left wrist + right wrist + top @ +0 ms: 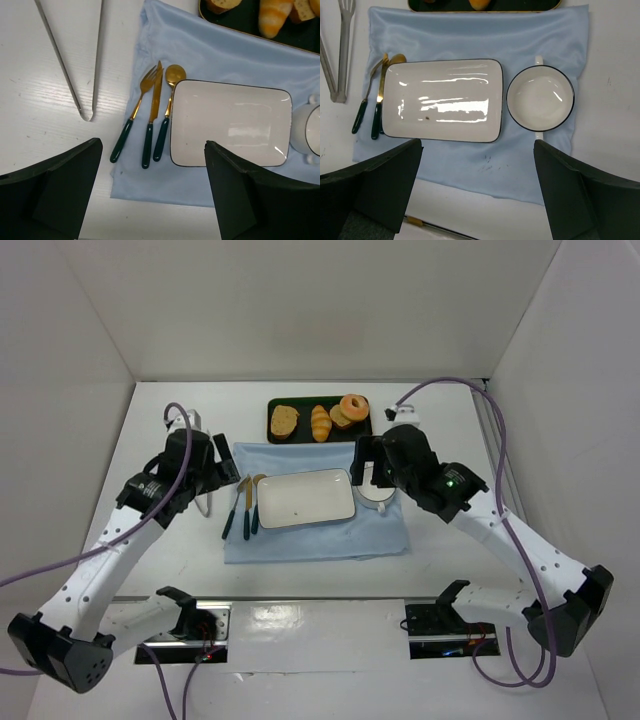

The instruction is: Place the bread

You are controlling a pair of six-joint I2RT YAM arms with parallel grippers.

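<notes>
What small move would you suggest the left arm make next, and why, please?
Probably reach the left gripper forward toward the bread. Its jaws stand open and empty over the cutlery, the bread lies at the left end of the dark tray, and the white plate holds no food yet.

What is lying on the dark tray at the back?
The bread, a yellow-orange roll and a donut lie on the tray. The donut rests on another brown piece, partly covered, so its full shape cannot be told.
</notes>
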